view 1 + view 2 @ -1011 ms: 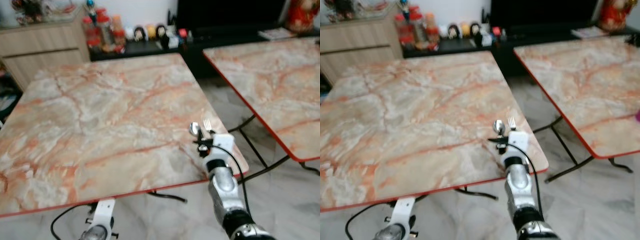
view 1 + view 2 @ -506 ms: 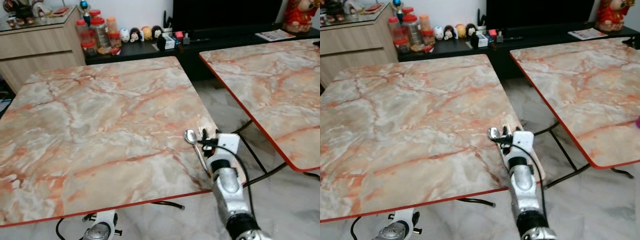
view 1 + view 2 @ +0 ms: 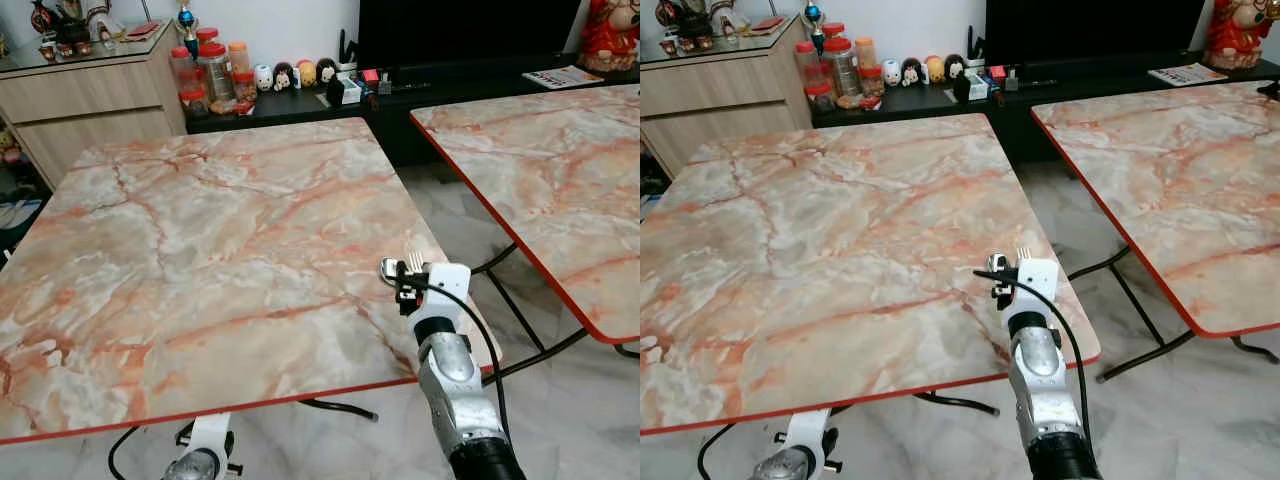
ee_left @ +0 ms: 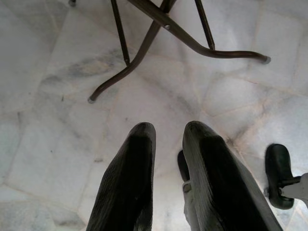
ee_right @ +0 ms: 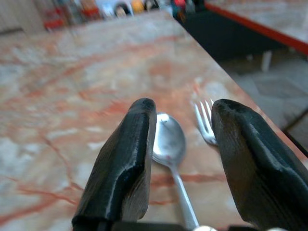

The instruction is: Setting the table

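Silver right arm (image 3: pixel 452 385) with black lower collar, white block at its wrist, thin black cable looping alongside, right gripper (image 5: pixel 185 159) with two long, ribbed black fingers (image 5: pixel 122 168)

I am in a home living room: two marble-patterned folding tables (image 3: pixel 230 230), a dark TV console (image 3: pixel 440 85) with figurines (image 3: pixel 300 73), a wooden sideboard (image 3: pixel 90 105).

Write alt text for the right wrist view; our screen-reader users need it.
The right gripper, fingers open, sits low over a marble table, with a spoon and fork lying side by side between its fingers.
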